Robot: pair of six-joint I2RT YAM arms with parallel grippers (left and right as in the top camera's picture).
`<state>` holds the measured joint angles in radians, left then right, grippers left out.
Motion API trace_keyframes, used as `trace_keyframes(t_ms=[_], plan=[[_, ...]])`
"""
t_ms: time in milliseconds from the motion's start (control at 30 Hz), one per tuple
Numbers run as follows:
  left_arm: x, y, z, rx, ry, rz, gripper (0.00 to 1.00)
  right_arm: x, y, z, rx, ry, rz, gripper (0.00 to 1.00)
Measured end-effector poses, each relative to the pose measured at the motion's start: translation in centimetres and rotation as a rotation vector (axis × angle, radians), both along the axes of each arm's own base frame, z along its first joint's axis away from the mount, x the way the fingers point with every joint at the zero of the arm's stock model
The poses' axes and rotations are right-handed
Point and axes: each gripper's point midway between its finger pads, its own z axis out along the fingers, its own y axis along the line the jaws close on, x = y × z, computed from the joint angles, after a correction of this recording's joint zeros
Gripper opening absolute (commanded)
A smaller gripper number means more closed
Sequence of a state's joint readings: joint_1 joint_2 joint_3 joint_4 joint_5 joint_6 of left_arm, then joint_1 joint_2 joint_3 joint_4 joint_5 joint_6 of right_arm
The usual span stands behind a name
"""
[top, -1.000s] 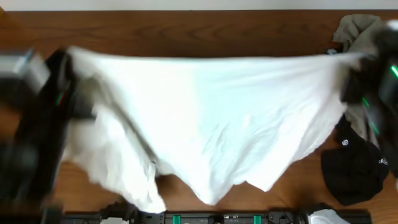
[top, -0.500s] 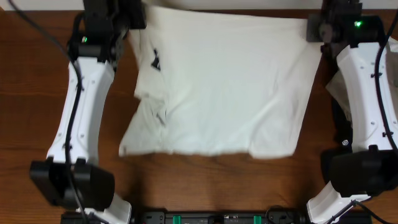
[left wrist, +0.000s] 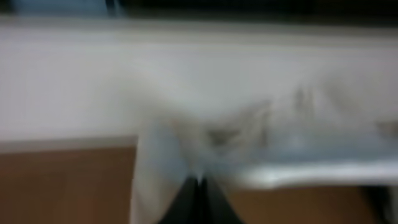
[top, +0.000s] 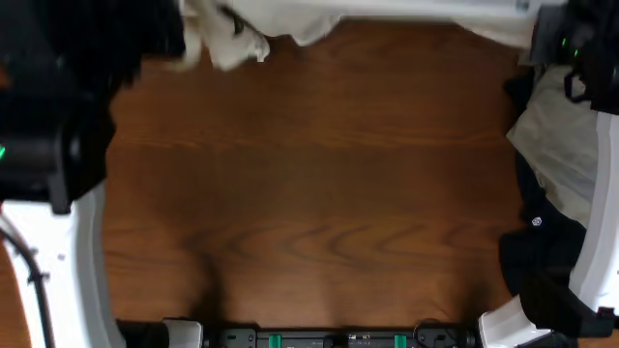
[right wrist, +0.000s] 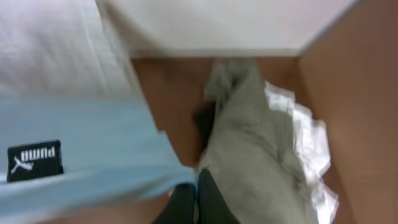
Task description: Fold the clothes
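Spread over the tabletop (top: pixel 309 193) half a second ago, the white T-shirt (top: pixel 227 41) now bunches along the frame's top edge, left gripper (left wrist: pixel 199 186) and right gripper (right wrist: pixel 196 194) both pinching it (no fold laid yet).

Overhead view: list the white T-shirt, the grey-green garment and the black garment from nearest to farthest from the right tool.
1. white T-shirt: stretched along the top of the view, its right end pinched in the right tool.
2. grey-green garment: at the right edge, just below that tool.
3. black garment: lower right, beyond the grey-green one.
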<state>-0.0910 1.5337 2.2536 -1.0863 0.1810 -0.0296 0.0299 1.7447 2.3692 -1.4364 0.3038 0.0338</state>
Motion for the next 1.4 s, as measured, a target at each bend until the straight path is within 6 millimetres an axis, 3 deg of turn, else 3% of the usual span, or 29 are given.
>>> trace_keyframes(t_ms=[133,267,367,500,633,800,1000,1200,1400], plan=[[-3.4,-0.7,-7.8,0.006,0.362,-0.017,0.06,-1.9,-0.1,-6.1,-0.004,0.256,-0.006,0.01],[-4.9,-1.6,-14.8,0.030,0.656,-0.035,0.06,-3.0,-0.2,-11.2,-0.011,0.438,-0.009,0.01],[-5.4,-2.2,-18.6,0.045,0.792,-0.047,0.06,-4.0,-0.2,-14.6,-0.015,0.546,-0.011,0.01],[-6.6,-4.0,-21.9,0.013,0.906,-0.108,0.06,-5.2,-0.4,-18.2,-0.026,0.653,-0.014,0.01],[-8.2,-6.2,-23.7,-0.034,0.993,-0.188,0.06,-6.3,-0.8,-20.2,-0.051,0.722,-0.025,0.01],[-10.0,-8.8,-24.6,-0.041,1.049,-0.285,0.06,-6.2,-1.4,-20.3,-0.081,0.719,-0.039,0.01],[-12.4,-10.6,-24.6,0.031,1.079,-0.412,0.27,-5.9,-1.7,-20.2,-0.099,0.709,-0.047,0.01],[-12.3,-6.8,-25.6,0.156,1.123,-0.210,0.40,-5.8,-1.8,-20.2,-0.100,0.700,-0.054,0.01],[-11.0,-2.9,-26.0,0.117,1.138,0.115,0.41,-5.7,-1.8,-20.2,-0.101,0.698,-0.055,0.01]])
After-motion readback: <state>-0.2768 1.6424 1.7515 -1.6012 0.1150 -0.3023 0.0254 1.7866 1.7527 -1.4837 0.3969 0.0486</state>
